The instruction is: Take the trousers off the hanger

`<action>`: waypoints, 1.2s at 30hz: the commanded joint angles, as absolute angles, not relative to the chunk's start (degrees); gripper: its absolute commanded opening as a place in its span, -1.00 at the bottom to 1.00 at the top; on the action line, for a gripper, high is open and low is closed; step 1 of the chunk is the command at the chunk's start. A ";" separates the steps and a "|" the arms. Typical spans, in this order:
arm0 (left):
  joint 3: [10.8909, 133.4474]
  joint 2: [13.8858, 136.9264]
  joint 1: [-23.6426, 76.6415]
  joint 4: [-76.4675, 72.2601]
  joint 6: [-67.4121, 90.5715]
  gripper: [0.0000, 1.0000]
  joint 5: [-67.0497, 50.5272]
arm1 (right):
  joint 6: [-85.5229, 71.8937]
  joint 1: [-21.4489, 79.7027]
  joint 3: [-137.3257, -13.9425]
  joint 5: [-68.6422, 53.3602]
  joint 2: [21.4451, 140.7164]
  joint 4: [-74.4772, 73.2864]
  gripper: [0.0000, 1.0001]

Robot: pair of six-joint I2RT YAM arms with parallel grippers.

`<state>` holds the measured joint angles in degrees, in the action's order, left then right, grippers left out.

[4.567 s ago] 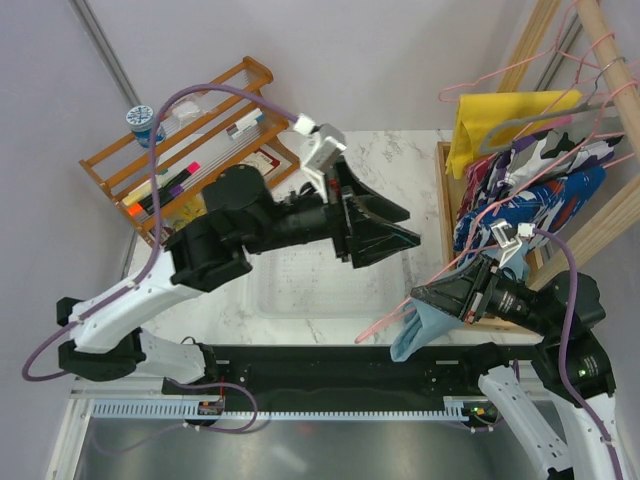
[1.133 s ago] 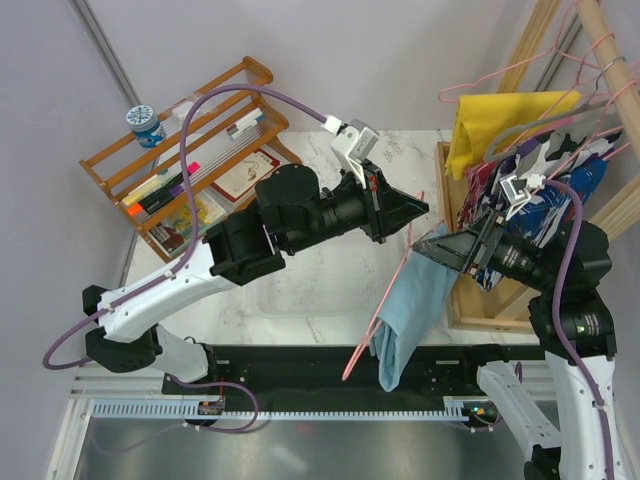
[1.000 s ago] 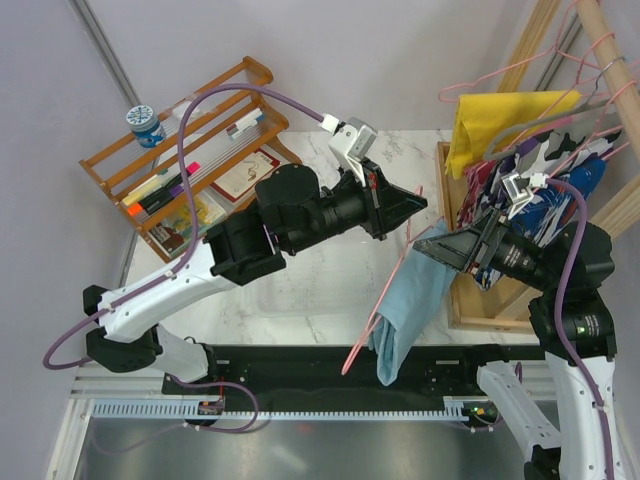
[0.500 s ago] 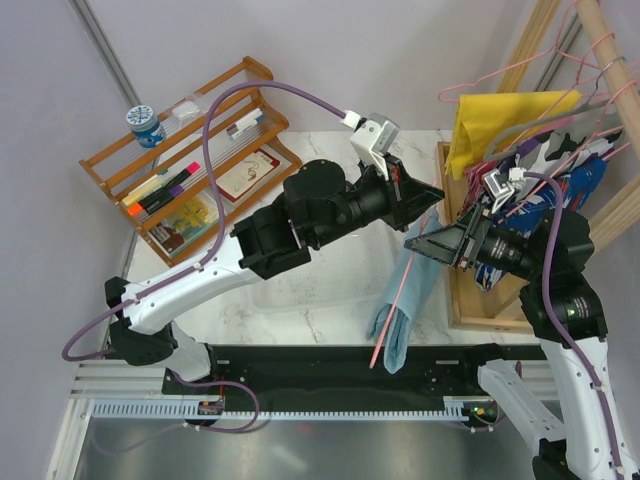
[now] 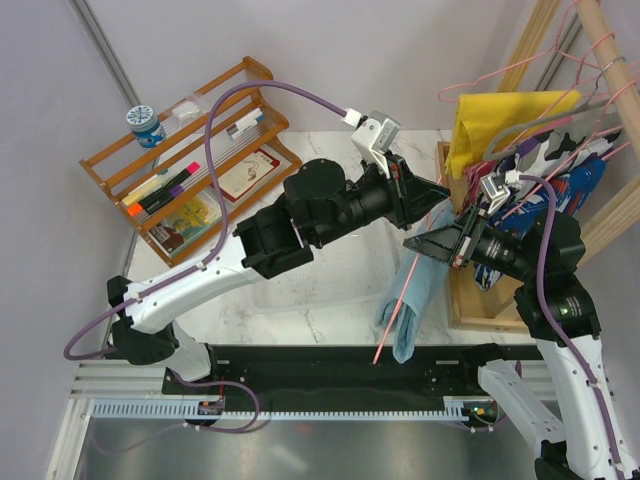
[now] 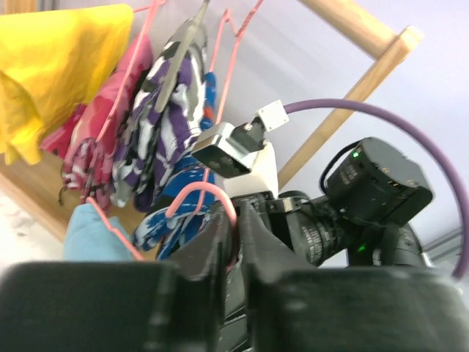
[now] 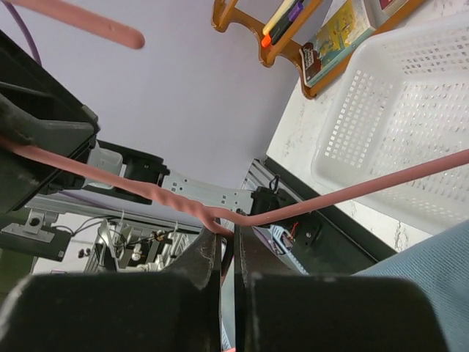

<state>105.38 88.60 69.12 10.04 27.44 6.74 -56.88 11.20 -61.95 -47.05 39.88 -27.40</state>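
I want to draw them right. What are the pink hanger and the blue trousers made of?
The hanger looks like thin wire with a smooth pink coating: it is slim, evenly round and bent into a hook and corners. Metal inside is only my guess. The trousers look like soft, matte cloth, perhaps cotton: they hang limp in folds, with no shine.

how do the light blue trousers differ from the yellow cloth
The trousers are pale blue; the yellow cloth is bright yellow. The trousers hang bunched and narrow, the yellow cloth spread wide. The trousers sit on the hanger out over the table; the yellow cloth hangs at the wooden rack on the right. Both are plain, unpatterned fabric.
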 commanded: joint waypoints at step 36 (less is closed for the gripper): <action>51.78 45.44 74.18 2.57 12.31 0.03 6.76 | -76.20 11.34 -66.62 -45.27 34.89 -14.06 -1.00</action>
<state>53.95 48.62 71.57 14.35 16.19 2.87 -72.71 11.31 -63.16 -45.19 36.29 -24.18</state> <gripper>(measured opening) 0.520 0.043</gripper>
